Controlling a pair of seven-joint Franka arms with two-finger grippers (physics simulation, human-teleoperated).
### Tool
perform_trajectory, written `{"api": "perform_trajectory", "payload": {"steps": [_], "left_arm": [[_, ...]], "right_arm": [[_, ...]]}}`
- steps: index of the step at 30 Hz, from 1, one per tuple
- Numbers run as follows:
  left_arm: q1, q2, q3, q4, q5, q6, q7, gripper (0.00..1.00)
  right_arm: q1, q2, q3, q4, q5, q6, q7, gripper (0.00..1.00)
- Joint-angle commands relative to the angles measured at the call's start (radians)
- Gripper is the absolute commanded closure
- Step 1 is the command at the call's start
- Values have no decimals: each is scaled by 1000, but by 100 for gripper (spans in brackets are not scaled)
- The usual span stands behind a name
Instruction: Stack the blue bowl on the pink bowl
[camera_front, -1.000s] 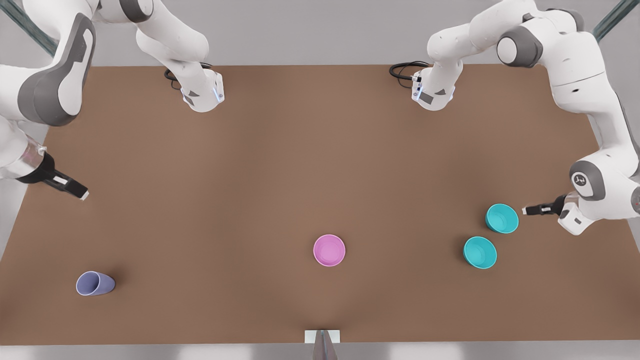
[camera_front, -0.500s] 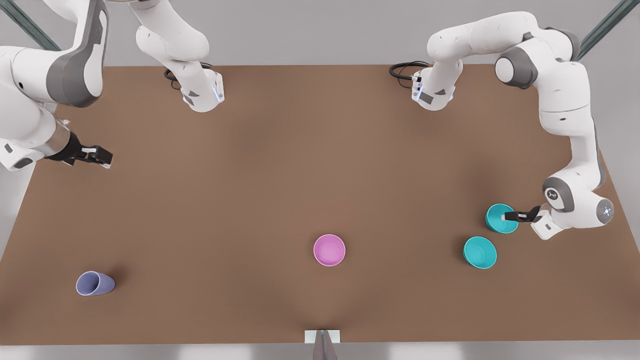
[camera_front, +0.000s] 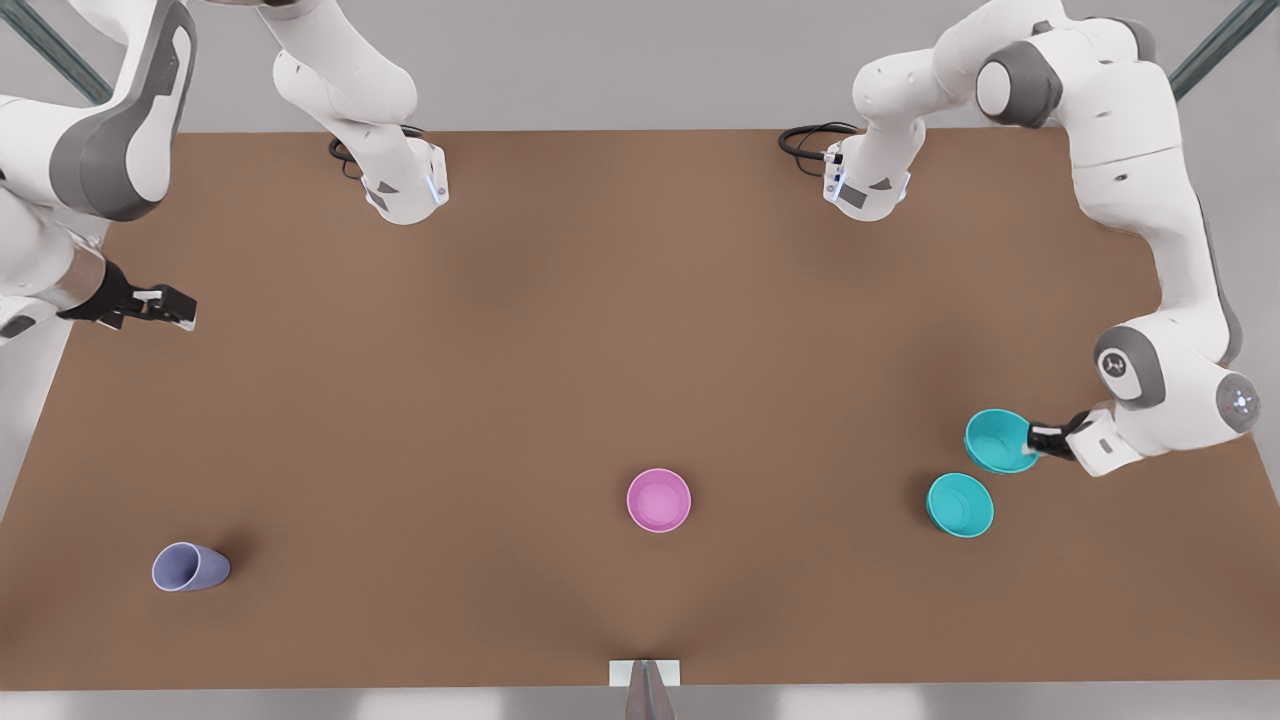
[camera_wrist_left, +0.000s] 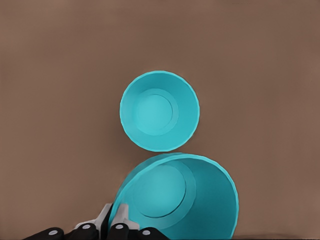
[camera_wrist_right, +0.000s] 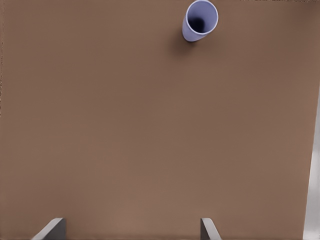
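The blue bowl (camera_front: 998, 441) is a small teal bowl at the front view's right, tilted, with my left gripper (camera_front: 1035, 437) shut on its rim. In the left wrist view the held blue bowl (camera_wrist_left: 185, 200) sits right at the fingers (camera_wrist_left: 119, 220), which pinch its wall. A second, identical teal bowl (camera_front: 960, 505) (camera_wrist_left: 159, 111) stands upright on the table just beside it. The pink bowl (camera_front: 658, 500) stands upright near the table's front middle. My right gripper (camera_front: 175, 308) waits open at the front view's far left edge.
A lavender-blue cup (camera_front: 188, 567) (camera_wrist_right: 200, 20) stands upright at the front view's lower left. The brown table (camera_front: 560, 330) spreads bare between the pink bowl and the teal bowls. Both arm bases (camera_front: 405, 190) stand at the far edge.
My left gripper reached the farther teal bowl, shut on its rim and tipped it slightly. My right gripper swung up along the table's left edge, then drew back a little.
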Motion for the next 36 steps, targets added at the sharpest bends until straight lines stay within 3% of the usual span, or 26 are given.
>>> {"api": "perform_trajectory", "payload": {"steps": [1, 4, 8, 10, 16, 36], "left_arm": [[-102, -79, -2, 1, 38, -227, -400, 79], [-311, -71, -93, 2, 0, -238, -773, 79], [-527, 315, -96, 514, 1, -241, -1172, 79], [-561, 418, -94, 654, -5, -237, -1236, 79], [-600, 499, -96, 656, -66, 24, -1351, 79], [-604, 541, -96, 656, -109, 135, -1411, 79]], "right_arm": [[24, -1, 1, 0, 1, -3, -103, 0], [24, -1, 1, 0, 1, -3, -103, 0], [24, -1, -1, 0, 1, -3, -103, 0], [24, -1, -1, 0, 1, -3, -103, 0], [24, -1, -2, 0, 1, -5, -103, 0], [24, -1, -2, -3, 4, -5, -103, 0]]}}
